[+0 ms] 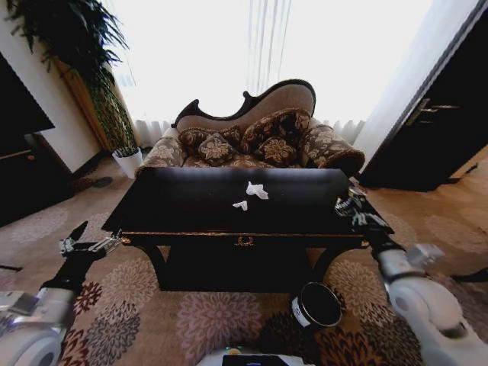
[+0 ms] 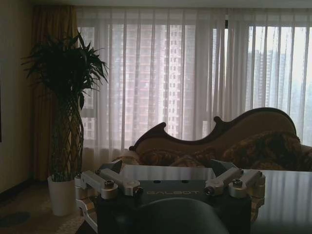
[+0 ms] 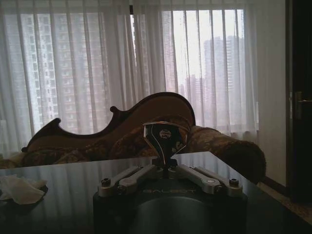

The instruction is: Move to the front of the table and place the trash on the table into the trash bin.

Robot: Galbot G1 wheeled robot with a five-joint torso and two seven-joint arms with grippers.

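The black table (image 1: pixel 191 217) with gold trim stands straight ahead. Two white paper wads of trash lie near its middle, a larger one (image 1: pixel 257 190) and a smaller one (image 1: pixel 241 204); one wad (image 3: pixel 19 190) also shows in the right wrist view. My right gripper (image 1: pixel 352 204) is over the table's right front corner, shut on a small dark shiny lump (image 3: pixel 165 136). The dark trash bin (image 1: pixel 316 305) with a pale rim stands on the carpet below the table's front right. My left gripper (image 1: pixel 85 238) hangs open just off the table's left front corner, holding nothing.
A patterned sofa (image 1: pixel 252 141) with cushions stands right behind the table. A tall potted plant (image 1: pixel 114 114) is at the back left, a dark cabinet (image 1: pixel 23 168) at the far left, and a dark door (image 1: pixel 442 130) at the right. Flowered carpet surrounds the table.
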